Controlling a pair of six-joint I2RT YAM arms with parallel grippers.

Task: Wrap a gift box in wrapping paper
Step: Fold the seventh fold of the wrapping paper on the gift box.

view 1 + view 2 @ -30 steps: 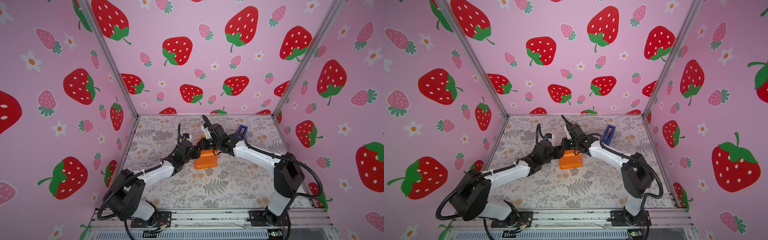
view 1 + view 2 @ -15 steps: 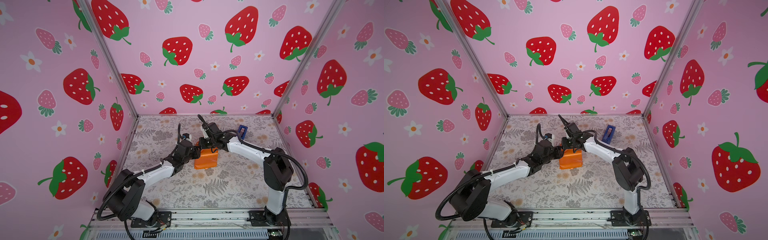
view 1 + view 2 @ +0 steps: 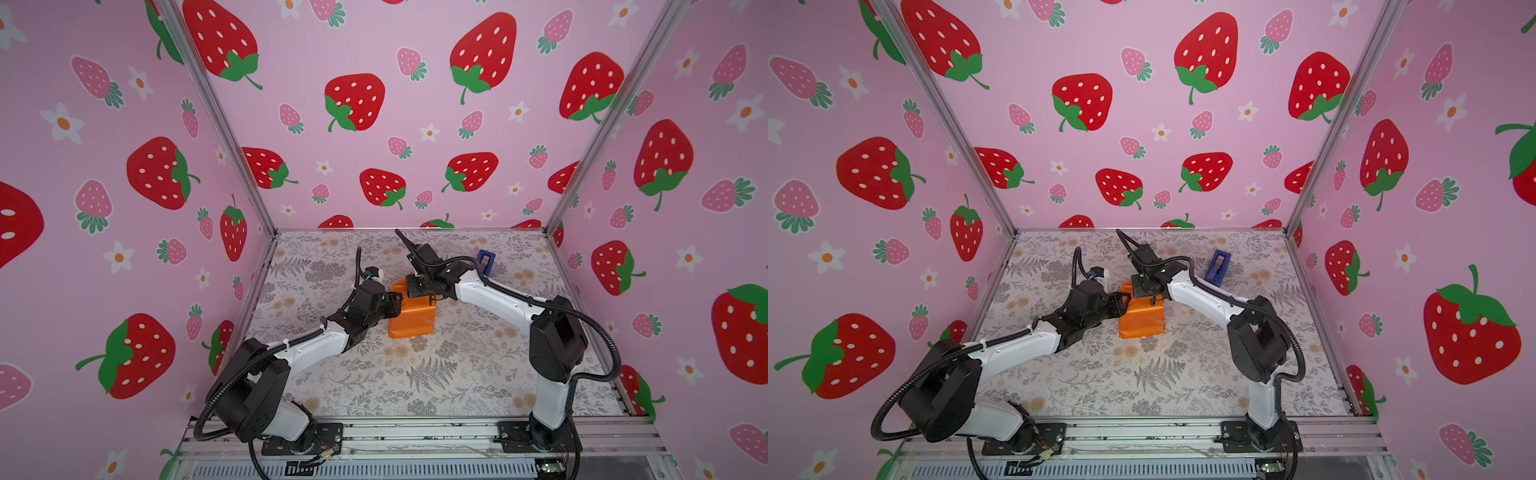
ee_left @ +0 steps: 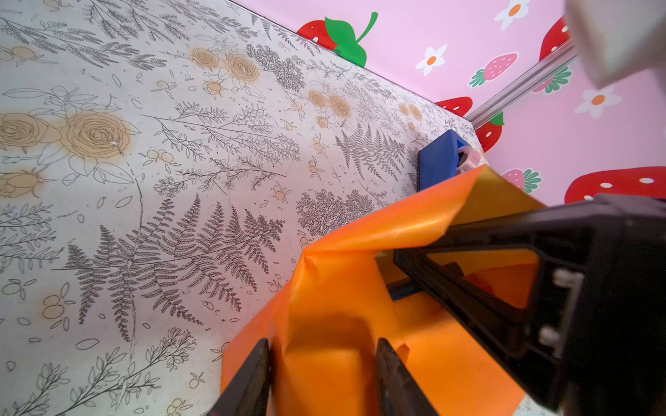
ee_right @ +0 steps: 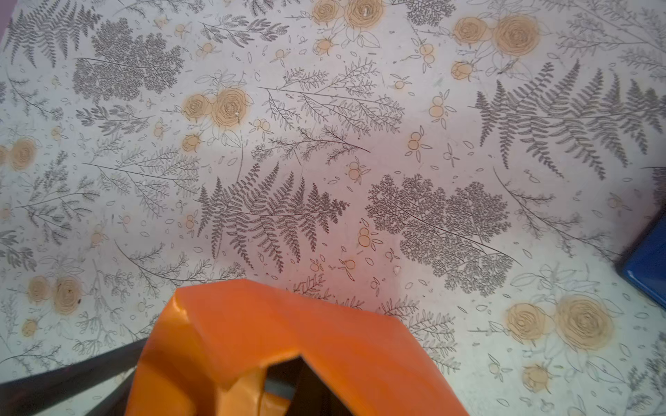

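Drift of right gripper (image 3: 410, 288) — jaws together — down and rightward over wrapping paper (image 3: 415, 322) since a second ago, left gripper (image 4: 322, 380) clamped on its side fold; likely flattens top flap.

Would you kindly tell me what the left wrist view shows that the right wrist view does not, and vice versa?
Only the left wrist view: the left gripper astride a ridge of the wrapping paper, the right gripper beside a raised flap, that flap's dull yellow underside, and the pink strawberry wall. Only the right wrist view: the paper's glossy folded peak close up, with a dark gap beneath. Both: orange paper, the blue tape dispenser and the floral table covering.
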